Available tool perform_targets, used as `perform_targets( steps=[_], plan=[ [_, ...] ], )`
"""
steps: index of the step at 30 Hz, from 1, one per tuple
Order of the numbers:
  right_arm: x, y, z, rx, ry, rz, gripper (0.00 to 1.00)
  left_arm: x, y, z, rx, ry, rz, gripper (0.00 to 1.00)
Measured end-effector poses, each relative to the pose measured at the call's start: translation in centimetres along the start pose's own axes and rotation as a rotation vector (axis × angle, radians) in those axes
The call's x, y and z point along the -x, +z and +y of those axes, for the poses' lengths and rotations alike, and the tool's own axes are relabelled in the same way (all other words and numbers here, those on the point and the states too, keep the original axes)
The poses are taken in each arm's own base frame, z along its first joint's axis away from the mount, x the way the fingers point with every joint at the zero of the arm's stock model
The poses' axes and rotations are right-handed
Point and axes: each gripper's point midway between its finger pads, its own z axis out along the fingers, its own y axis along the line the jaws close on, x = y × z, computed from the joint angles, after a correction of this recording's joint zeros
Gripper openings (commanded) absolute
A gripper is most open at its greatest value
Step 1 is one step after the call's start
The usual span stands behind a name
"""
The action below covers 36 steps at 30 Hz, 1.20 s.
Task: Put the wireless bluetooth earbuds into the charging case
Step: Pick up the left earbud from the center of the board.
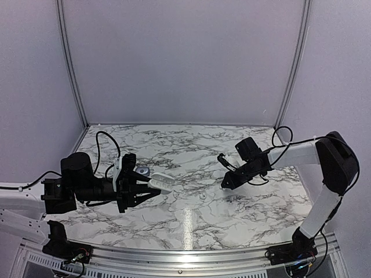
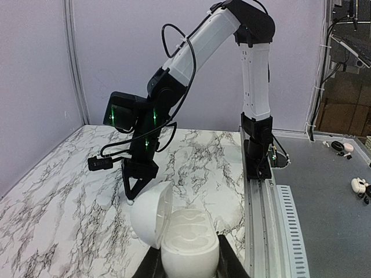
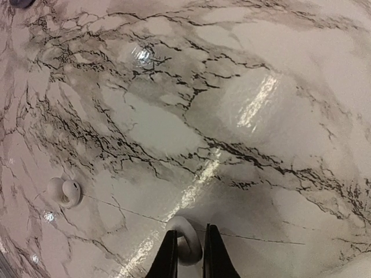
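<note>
Right tool (image 3: pixel 190 233) pinches rounded (seemingly glossy) earbud (image 3: pixel 186 246).

Marble table (image 3: pixel 261 87), white earbud (image 3: pixel 64 193) on it

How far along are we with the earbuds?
Done: case is open, held in the left gripper, slots look empty. In hand: right gripper straddles one earbud on the table, not lifted. To do: seat it, then the second earbud lying nearby.
</note>
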Motion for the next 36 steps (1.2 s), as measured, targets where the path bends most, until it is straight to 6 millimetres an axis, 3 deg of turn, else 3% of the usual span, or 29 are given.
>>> perform_targets(
  steps=[9,21,32,36],
  plan=[
    [-0.2,0.3,0.6,0.019,-0.011,0.020,0.00,0.0,0.0,0.0,0.000,0.001,0.000,0.00],
    [0.1,-0.1,1.1,0.016,-0.036,0.019,0.00,0.0,0.0,0.0,0.001,0.001,0.000,0.00],
    [2.0,-2.5,2.0,0.012,-0.095,-0.064,0.00,-0.1,0.0,0.0,0.003,0.000,0.001,0.00],
    [3.6,-4.9,4.4,0.065,-0.172,-0.155,0.00,0.0,0.0,0.0,0.001,-0.002,0.001,0.00]
  ],
)
